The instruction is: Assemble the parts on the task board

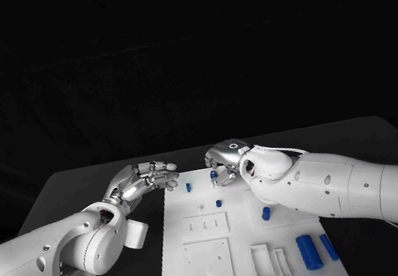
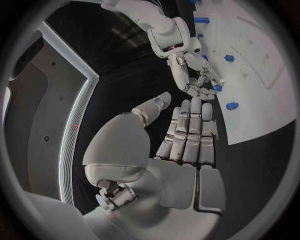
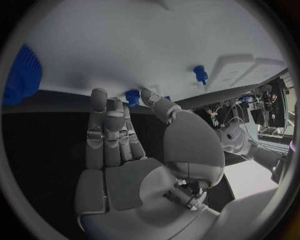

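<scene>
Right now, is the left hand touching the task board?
Apart. In the left wrist view the left hand is open over black table, and a dark strip separates its fingertips from the edge of the task board.

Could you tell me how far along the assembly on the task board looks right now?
Early, I'd judge. A few small blue parts stand in the task board. The right robot hand reaches a blue part at the far edge; the left robot hand hovers open. Loose blue cylinders remain near the front.
</scene>
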